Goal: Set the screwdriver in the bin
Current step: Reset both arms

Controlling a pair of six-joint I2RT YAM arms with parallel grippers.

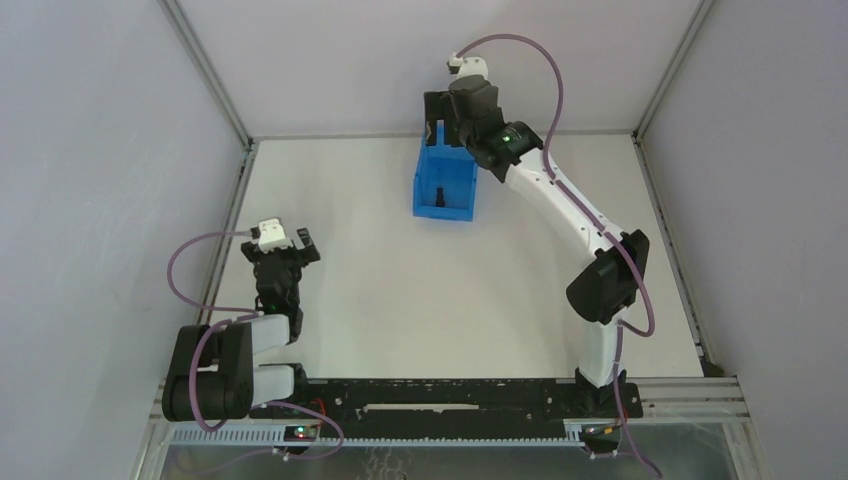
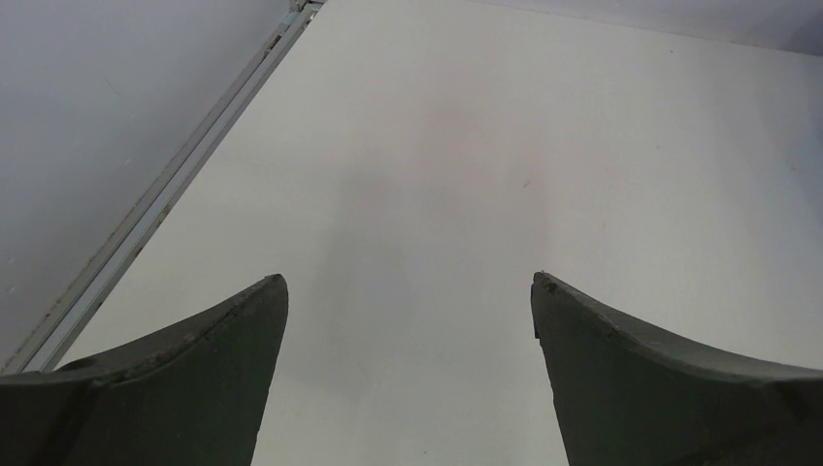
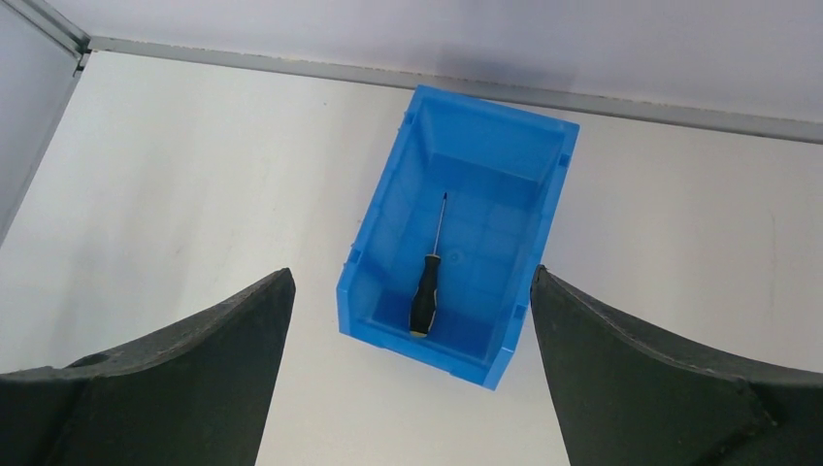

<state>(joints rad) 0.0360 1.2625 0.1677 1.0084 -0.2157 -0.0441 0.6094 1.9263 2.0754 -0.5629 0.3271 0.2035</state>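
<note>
Screwdriver (image 3: 424,291) lies inside bin (image 3: 542,194); right claw (image 3: 411,272) spread above it.

Tall bin (image 3: 383,218) walls around screwdriver (image 3: 427,280)

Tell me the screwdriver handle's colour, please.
The screwdriver handle is black with a yellow end; clearest in the right wrist view.

There is one bin (image 3: 383,233) and one screwdriver (image 3: 425,291). The grippers number two, one left gripper (image 2: 408,282) and one right gripper (image 3: 408,277), each with two dark fingers (image 2: 194,369), four in all. There is one table (image 1: 380,300).
</note>
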